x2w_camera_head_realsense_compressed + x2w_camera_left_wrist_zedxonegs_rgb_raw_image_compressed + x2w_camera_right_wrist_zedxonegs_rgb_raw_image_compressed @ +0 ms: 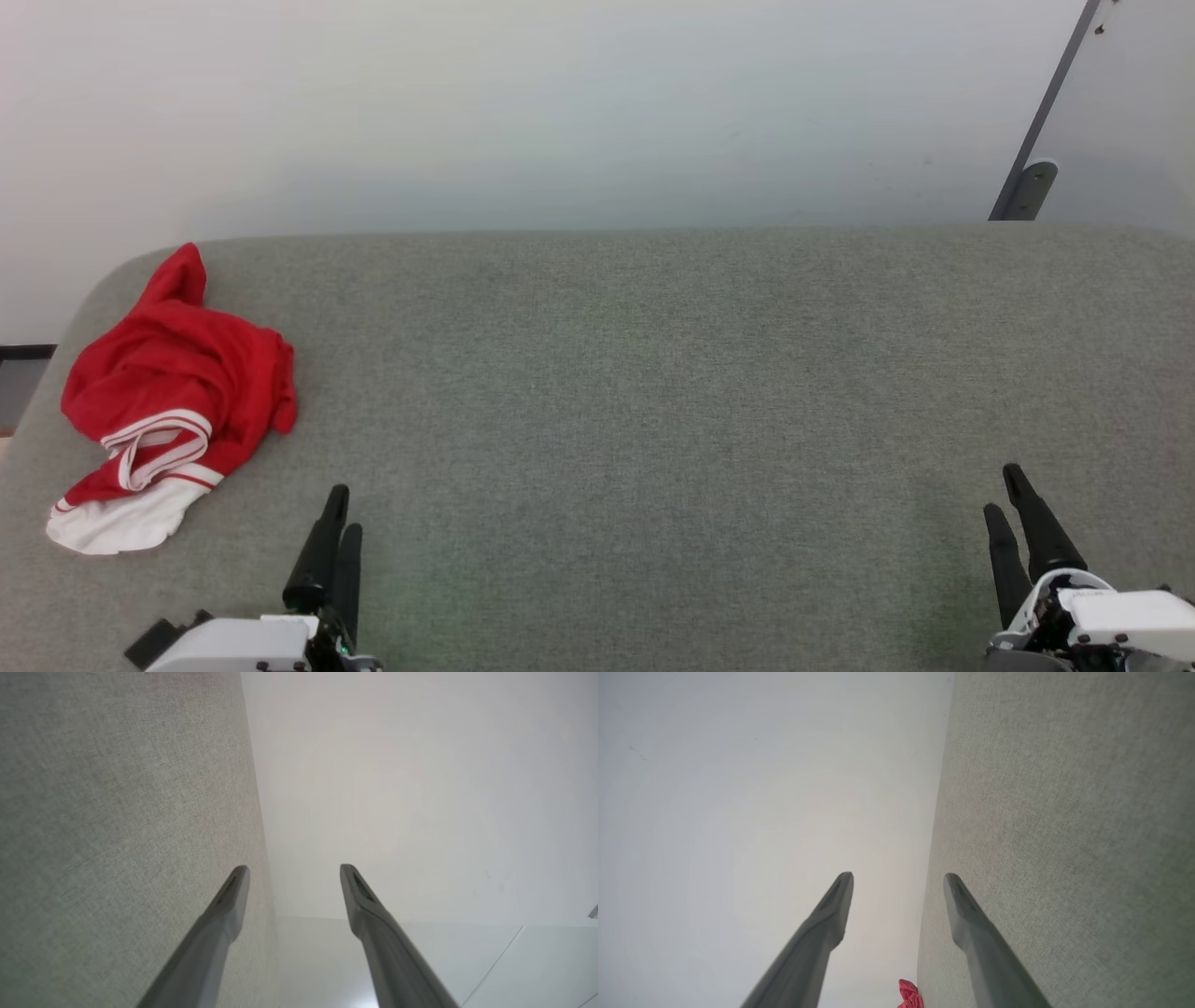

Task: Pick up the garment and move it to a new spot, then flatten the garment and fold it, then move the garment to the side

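Note:
The garment point(173, 392) lies bunched at the far left of the grey fabric table point(635, 392), red with a white sleeve and red-white striped trim at its near end. A small red tip of the garment point(909, 996) peeks in at the bottom of the right wrist view. My left gripper point(344, 509) stands open at the lower left, just right of the garment and apart from it. In the left wrist view the left gripper point(294, 868) holds nothing. At the lower right my right gripper point(1004, 490) is open and empty, as the right gripper point(899, 877) also shows.
A pale wall point(560, 103) rises behind the table. A grey metal bracket point(1027, 187) with a slanted bar stands at the back right. The table's rounded left corner point(103, 280) lies close behind the garment.

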You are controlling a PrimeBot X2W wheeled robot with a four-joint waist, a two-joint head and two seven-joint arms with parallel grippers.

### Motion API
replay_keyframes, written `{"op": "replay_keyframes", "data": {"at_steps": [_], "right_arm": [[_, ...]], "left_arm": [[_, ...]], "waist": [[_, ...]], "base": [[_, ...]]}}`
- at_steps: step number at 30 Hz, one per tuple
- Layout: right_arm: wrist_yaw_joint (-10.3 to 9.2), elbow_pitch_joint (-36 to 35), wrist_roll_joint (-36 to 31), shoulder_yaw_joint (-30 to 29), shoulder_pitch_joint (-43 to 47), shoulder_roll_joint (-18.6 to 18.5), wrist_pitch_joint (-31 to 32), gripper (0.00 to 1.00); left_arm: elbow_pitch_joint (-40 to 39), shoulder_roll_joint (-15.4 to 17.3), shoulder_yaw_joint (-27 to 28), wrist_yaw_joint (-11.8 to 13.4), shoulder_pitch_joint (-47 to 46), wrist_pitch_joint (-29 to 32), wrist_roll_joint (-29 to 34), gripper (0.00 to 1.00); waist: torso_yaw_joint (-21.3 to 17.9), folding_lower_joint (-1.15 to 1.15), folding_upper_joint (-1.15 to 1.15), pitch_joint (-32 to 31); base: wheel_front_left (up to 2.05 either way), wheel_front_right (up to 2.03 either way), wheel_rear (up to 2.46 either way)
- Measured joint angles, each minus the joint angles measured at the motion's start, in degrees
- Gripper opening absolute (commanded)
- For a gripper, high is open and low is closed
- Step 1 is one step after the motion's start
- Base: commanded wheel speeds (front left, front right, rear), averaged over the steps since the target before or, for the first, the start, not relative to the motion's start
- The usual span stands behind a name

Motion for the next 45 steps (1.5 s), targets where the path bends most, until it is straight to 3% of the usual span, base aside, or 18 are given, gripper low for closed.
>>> {"op": "replay_keyframes", "data": {"at_steps": [8, 18, 30, 45], "right_arm": [[0.0, 1.0, -5.3, 2.7, -2.4, -1.4, -2.6, 1.0], [0.0, 1.8, -15.1, 4.3, -4.7, -2.4, -5.3, 1.0], [0.0, 1.4, -31.8, 5.2, -6.3, -2.9, -7.8, 1.0], [0.0, 1.4, -52.6, 6.0, -7.7, -3.1, -10.6, 1.0]], "left_arm": [[-0.2, 1.7, -0.7, 0.2, -0.7, -2.5, 6.8, 1.0], [-1.6, 2.0, -0.5, 0.3, -1.0, -4.9, 20.3, 1.0], [-2.7, 2.8, -0.7, 0.9, -0.9, -7.4, 36.0, 1.0], [-3.6, 5.0, -3.6, 3.9, -0.9, -10.2, 51.5, 1.0]], "waist": [[0.0, 0.0, 0.0, 0.0], [0.2, 0.0, 0.0, -0.1], [0.2, 0.0, 0.0, -0.2], [0.2, 0.0, 0.0, -0.2]], "base": [[0.0, 0.0, 0.0], [0.0, 0.0, 0.0], [0.0, 0.0, 0.0], [0.0, 0.0, 0.0]]}}
